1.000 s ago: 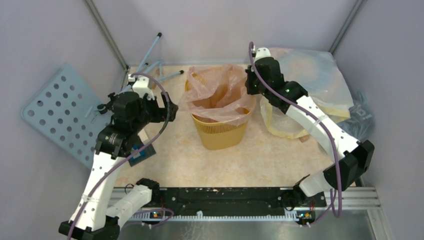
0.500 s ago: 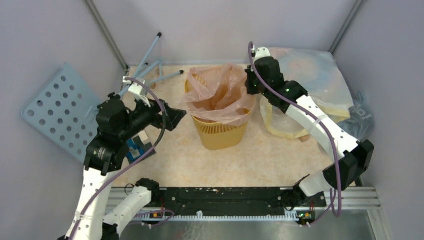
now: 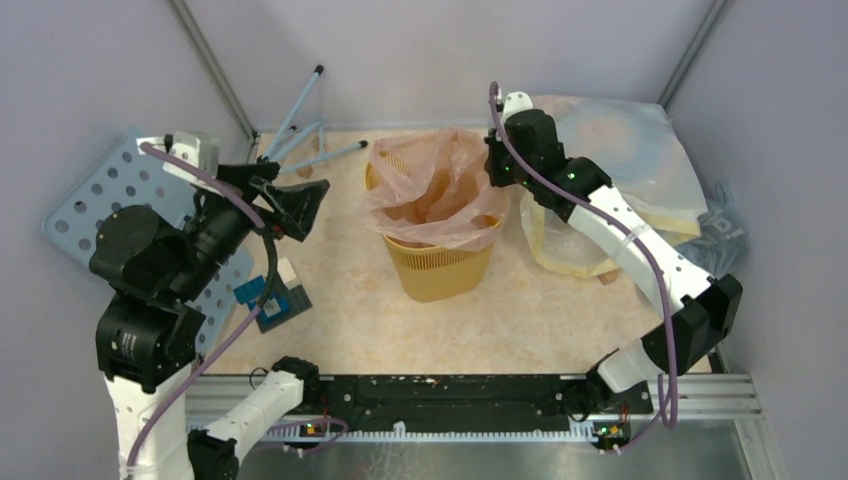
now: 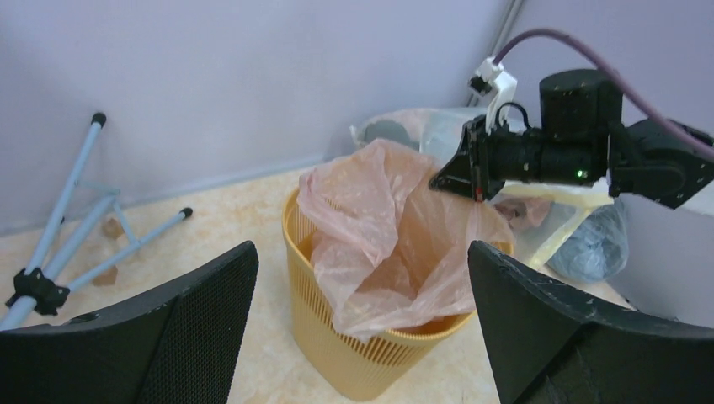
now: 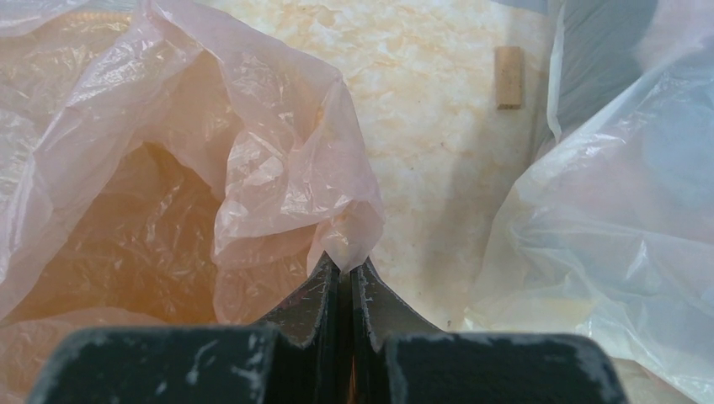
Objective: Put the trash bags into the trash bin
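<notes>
Here, the right gripper point(image 5: 345, 273) pinches a fold of the translucent pink trash bag point(image 3: 430, 190) between closed fingers point(image 5: 316, 303) at the right rim of the yellow-orange trash bin point(image 3: 440, 268). The bag sits bunched in the bin's mouth, its film spilling over the near rim and rising above it. The left gripper point(image 3: 305, 205) hangs with jaws spread wide, empty, well left of the bin and facing it. A large whitish sack point(image 3: 620, 140) lies just right of the bin, toward the back corner, on the marbled table point(image 3: 340, 300).
</notes>
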### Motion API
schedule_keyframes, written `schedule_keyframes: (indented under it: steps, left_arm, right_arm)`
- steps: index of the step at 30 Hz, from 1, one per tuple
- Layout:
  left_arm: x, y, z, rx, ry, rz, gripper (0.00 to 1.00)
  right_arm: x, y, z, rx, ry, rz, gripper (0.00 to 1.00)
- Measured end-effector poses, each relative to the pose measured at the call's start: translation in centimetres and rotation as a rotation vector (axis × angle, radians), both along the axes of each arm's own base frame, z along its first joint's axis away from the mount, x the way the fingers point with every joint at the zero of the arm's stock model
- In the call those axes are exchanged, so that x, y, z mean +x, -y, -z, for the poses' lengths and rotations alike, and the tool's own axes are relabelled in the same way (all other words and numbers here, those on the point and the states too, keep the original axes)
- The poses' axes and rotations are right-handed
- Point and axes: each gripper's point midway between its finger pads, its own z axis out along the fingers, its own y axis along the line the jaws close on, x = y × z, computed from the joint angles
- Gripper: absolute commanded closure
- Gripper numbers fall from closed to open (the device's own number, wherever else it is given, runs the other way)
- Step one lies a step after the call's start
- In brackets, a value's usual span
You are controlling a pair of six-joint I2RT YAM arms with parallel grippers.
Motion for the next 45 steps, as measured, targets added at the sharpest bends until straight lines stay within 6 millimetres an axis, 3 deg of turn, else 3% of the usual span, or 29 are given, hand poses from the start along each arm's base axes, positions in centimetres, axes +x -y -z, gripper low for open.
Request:
schedule_keyframes:
  steps: [2,4,11,14,26,35,37,40,45]
  left_arm:
    - [0.6,0.3,-1.4,-0.01,0.022,0.003,0.01]
    - [2.2,0.9,-1.1,-0.019,0.002,0.012,0.01]
    - [10.4,3.8,5.5,-0.024,-0.217,0.018,0.01]
    - [12.3,4.4,6.7,-0.03,-0.259,0.016,0.01]
    - [13.5,4.3,3.3,-0.077,-0.184,0.004,0.02]
    - [15.9,3.5,4.3,-0.078,-0.234,-0.023,0.24]
    - [16.7,3.3,4.4,-0.079,-0.246,-0.02,0.23]
    - [16.9,3.2,5.3,-0.073,-0.284,0.004,0.14]
    - [14.1,3.9,6.7,-0.055,-0.327,0.081,0.11]
  right_arm:
    - [0.0,-0.2,0.0,-0.003,-0.001,-0.013,1.0]
    - [0.0,-0.4,0.0,-0.004,0.0,-0.025,1.0]
    - [-0.1,-0.7,0.1,-0.009,0.0,-0.06,1.0]
    - [-0.3,-0.8,0.0,-0.011,0.001,-0.076,1.0]
    - [-1.5,-1.8,0.1,-0.011,-0.002,-0.186,1.0]
    - [-2.8,-3.0,0.2,-0.012,-0.007,-0.313,1.0]
    - [-2.9,-3.1,0.2,-0.012,-0.007,-0.326,1.0]
    - [-2.9,-3.1,0.2,-0.016,-0.005,-0.329,1.0]
    - [-2.9,-3.1,0.2,-0.017,-0.007,-0.329,1.0]
